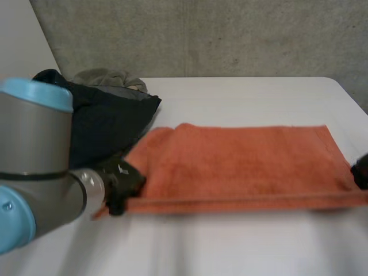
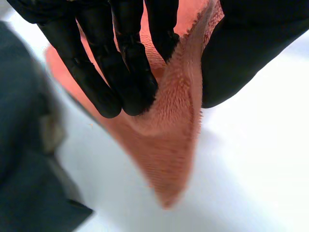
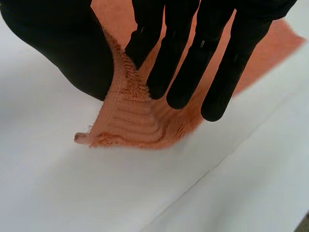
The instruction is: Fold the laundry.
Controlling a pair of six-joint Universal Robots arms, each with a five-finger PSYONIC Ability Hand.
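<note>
Fingers [image 2: 99, 82] of left hand [image 1: 122, 183] pinch near-left corner of orange towel [image 1: 241, 167] against thumb | right hand [image 3: 234, 63] pinches near-right corner | long axis runs hand to hand.

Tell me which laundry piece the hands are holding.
The orange towel, pinched at its near corners by left hand and right hand; the dark clothes pile lies free.
</note>
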